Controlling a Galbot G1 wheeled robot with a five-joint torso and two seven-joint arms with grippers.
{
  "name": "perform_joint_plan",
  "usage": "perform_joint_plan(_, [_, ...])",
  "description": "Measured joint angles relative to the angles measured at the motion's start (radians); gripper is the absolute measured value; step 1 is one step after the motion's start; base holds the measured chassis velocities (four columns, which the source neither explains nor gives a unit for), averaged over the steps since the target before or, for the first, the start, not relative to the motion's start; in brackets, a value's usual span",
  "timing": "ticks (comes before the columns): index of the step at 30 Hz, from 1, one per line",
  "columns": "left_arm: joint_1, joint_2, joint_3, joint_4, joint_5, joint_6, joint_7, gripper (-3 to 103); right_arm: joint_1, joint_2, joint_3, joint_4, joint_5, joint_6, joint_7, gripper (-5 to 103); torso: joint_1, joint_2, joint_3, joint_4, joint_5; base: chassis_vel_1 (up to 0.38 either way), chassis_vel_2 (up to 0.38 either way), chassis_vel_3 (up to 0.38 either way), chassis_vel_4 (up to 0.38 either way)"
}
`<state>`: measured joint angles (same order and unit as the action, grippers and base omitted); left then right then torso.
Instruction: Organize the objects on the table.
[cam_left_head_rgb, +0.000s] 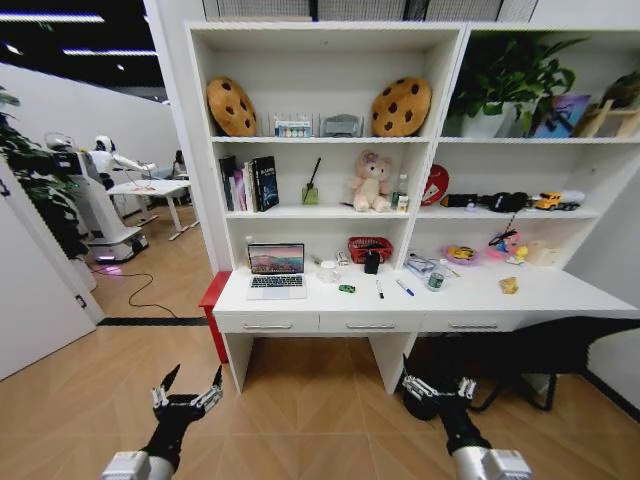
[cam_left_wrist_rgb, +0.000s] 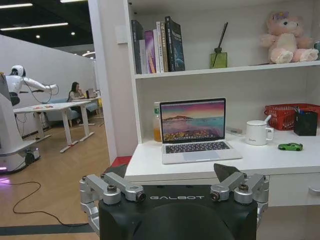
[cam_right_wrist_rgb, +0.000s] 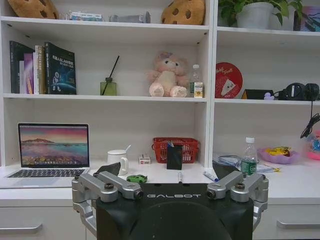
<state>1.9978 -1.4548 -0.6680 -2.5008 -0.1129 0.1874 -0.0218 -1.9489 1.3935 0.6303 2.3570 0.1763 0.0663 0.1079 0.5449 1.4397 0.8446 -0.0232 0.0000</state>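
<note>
Two pincers hang low over the wooden floor, well short of the tabltop: the left pincer with its fingers spread apart and nothing between them, the right pincer likewise released and empty. Neither touches anything.

Everything to be tidied sits on the long white tabletop under the shelves. At its left end an open silver laptop faces the room, screen lit. Just right of it stands a white mug, and in front of that lies a tiny green toy car. Farther right a black pen and a blue pen lie flat, apart from each other. A black pen cup stands in front of a red basket, and a clear bottle with a green label stands upright toward the right.

I'd judge the pens and toy car light but thin and low, so they need a pinch from straight above across the narrow side. The mug is stiff, breakable and smooth; its body or rim looks safer than the handle. The bottle may flex and tip, so take it mid-body. The laptop is the heavy, awkward one.
</note>
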Motion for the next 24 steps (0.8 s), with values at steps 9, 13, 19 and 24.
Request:
perform_joint_plan(9, [-0.005,-0.002,-0.054,0.000,-0.043,0.002,0.004,94,-0.004,-0.006,-0.008,-0.001,-0.006,-0.019,0.009,100,0.000,0.000,0.000,0.0000,0.0000,0.000,0.000,0.000,0.000])
perform_joint_plan(13, [-0.012,0.000,-0.084,0.001,-0.073,0.010,0.001,85,-0.010,0.003,-0.028,-0.001,-0.010,-0.022,0.011,100,0.000,0.000,0.000,0.0000,0.0000,0.000,0.000,0.000,0.000])
perform_joint_plan(19, [-0.012,0.002,-0.092,0.001,-0.080,0.016,-0.014,94,-0.011,0.003,-0.040,0.002,-0.014,-0.027,0.014,100,0.000,0.000,0.000,0.0000,0.0000,0.000,0.000,0.000,0.000])
perform_joint_plan(24, [-0.009,-0.002,-0.092,0.001,-0.080,0.023,-0.019,100,-0.017,0.000,-0.040,0.009,-0.012,-0.037,0.015,100,0.000,0.000,0.000,0.0000,0.0000,0.000,0.000,0.000,0.000])
